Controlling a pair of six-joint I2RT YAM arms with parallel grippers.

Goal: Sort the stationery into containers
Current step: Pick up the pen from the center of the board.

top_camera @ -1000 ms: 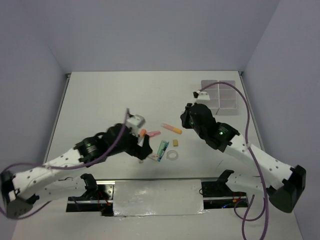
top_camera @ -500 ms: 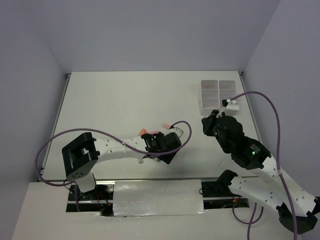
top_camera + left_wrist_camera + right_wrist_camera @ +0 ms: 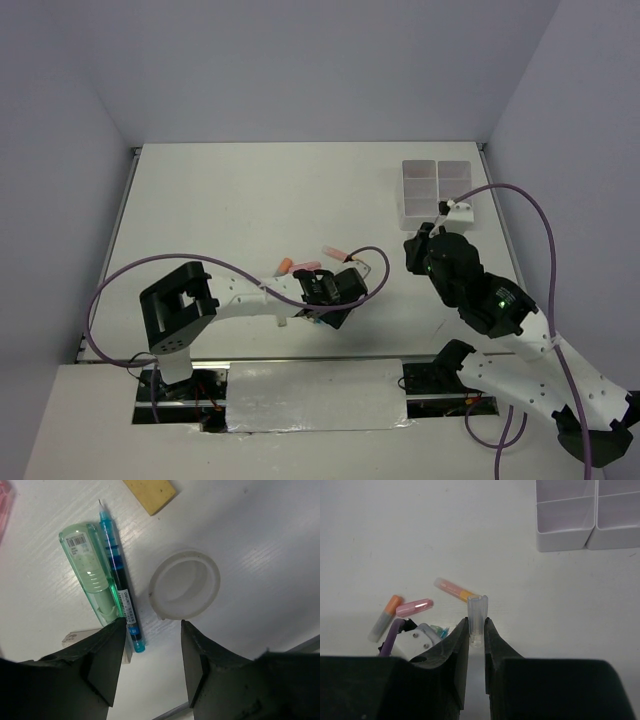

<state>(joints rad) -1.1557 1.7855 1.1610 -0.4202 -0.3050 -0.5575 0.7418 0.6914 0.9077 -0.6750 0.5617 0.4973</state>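
Since a second ago the left gripper (image 3: 152,626) has swung across to hang over the cluster at lower centre of the top view, and the right gripper (image 3: 476,626) has pulled back toward the right edge

Left jaws stand partly apart, nothing between them. Below them, wrist view: clear tape ring (image 3: 185,585) at centre, thin teal pen (image 3: 117,575) just left of it, alongside the pale green plastic packet (image 3: 92,567); yellow eraser (image 3: 150,491) at top

Right jaws are clamped on a translucent white plastic tube (image 3: 477,609). The joined white translucent trays (image 3: 565,540) sit upper right, well apart

Judgement: one left finger sits by the pen's end. Shift rightward so the close takes the ring's wall alone. Lower the tube into a compartment before release
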